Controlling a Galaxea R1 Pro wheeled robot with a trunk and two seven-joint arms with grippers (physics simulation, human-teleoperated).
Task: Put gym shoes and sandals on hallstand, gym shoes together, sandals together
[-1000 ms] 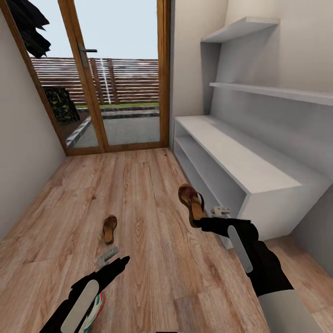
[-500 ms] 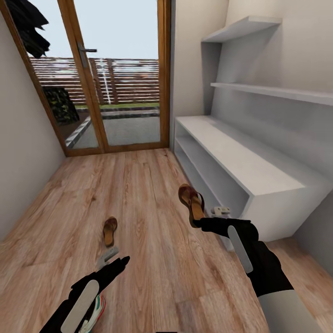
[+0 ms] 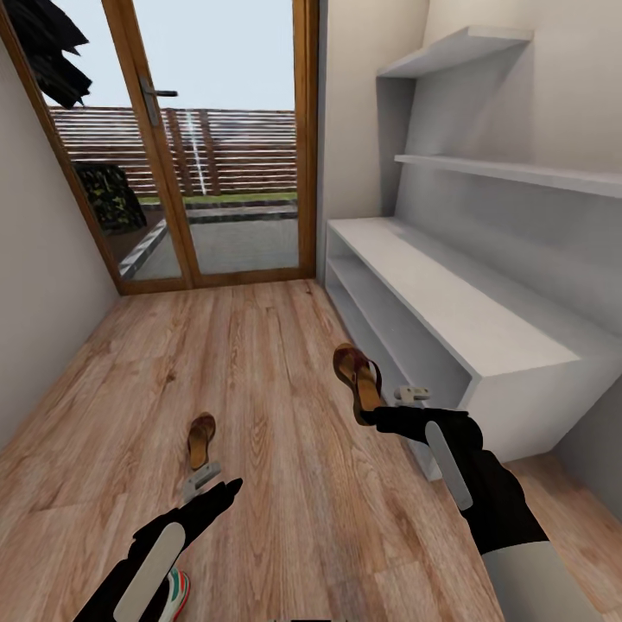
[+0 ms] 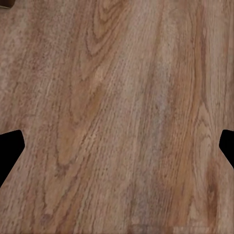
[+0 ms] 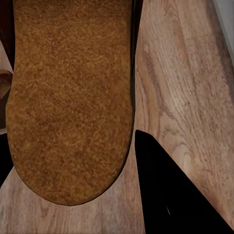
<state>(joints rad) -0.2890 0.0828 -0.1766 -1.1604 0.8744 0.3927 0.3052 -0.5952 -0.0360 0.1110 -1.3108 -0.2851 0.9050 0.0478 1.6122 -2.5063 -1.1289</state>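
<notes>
My right gripper (image 3: 389,406) is shut on the heel of one brown sandal (image 3: 358,378), held above the corridor floor (image 3: 268,345) beside the hallstand's (image 3: 449,311) near end. Its tan footbed (image 5: 73,97) lies between the dark fingers (image 5: 170,195) in the right wrist view. The other sandal (image 3: 201,439) lies flat on the floor just ahead of my left gripper (image 3: 216,484). That gripper is open over bare planks (image 4: 117,97), its fingertips (image 4: 7,151) wide apart. One gym shoe (image 3: 176,591) peeks out from under my left forearm.
A wood-framed glass door (image 3: 216,147) closes the corridor's far end. White wall shelves (image 3: 510,168) hang above the hallstand. A plain wall (image 3: 43,285) runs along the left. Dark clothing (image 3: 52,43) hangs at the upper left.
The whole picture has shifted, so the camera has moved: the floor sandal and gym shoe sit lower in view. Both arms hold the same pose, the sandal still gripped.
</notes>
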